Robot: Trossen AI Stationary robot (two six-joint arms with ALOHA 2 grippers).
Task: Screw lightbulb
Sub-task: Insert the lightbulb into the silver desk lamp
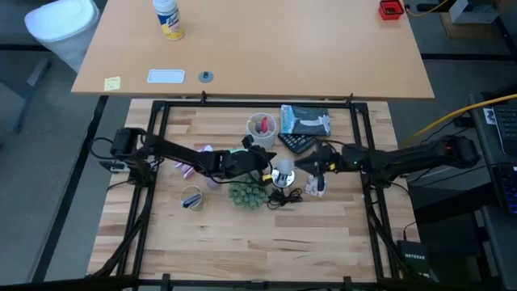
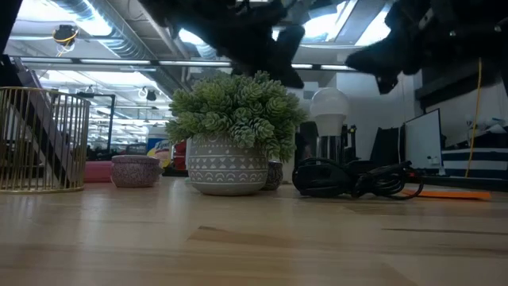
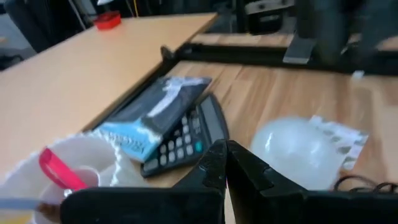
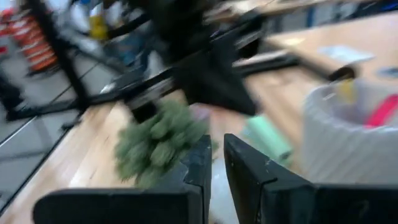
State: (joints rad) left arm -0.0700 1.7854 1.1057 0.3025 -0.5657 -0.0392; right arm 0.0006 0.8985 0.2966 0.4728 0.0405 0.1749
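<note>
**Lightbulb standing upright between the two arms**

Lightbulb (image 2: 329, 106) stands upright near the middle of the counter (image 1: 242, 242), its white dome up and its grey base down among a coil of black cord (image 2: 353, 179); from overhead it (image 1: 283, 170) sits just right of the green spiky plant (image 1: 248, 193) in a patterned grey pot (image 2: 227, 165); nothing grips it.

Left gripper (image 1: 262, 158) hangs above the counter just beside the bulb on its left, over the plant's far edge; its fingers (image 3: 214, 168) are pressed together with nothing between them, and past them the wrist camera sees the pale dome (image 3: 295, 149) close by; whether they touch the glass I can't quite tell from here.

Right gripper (image 1: 311, 162) hovers on the bulb's other side, reaching in from the right; its fingers (image 4: 242, 165) stand almost together with only a thin slit between them, holding nothing; beyond them lie the blurred plant and the other arm.

Behind the bulb lie a dark calculator (image 3: 186, 140) with a blue and white packet (image 3: 152, 118) resting partly on it; a white ribbed cup (image 1: 261, 126) holding something red stands near the left gripper; a gold wire basket (image 2: 40, 139) and a small pink bowl (image 2: 135, 170) sit to the plant's left.
</note>
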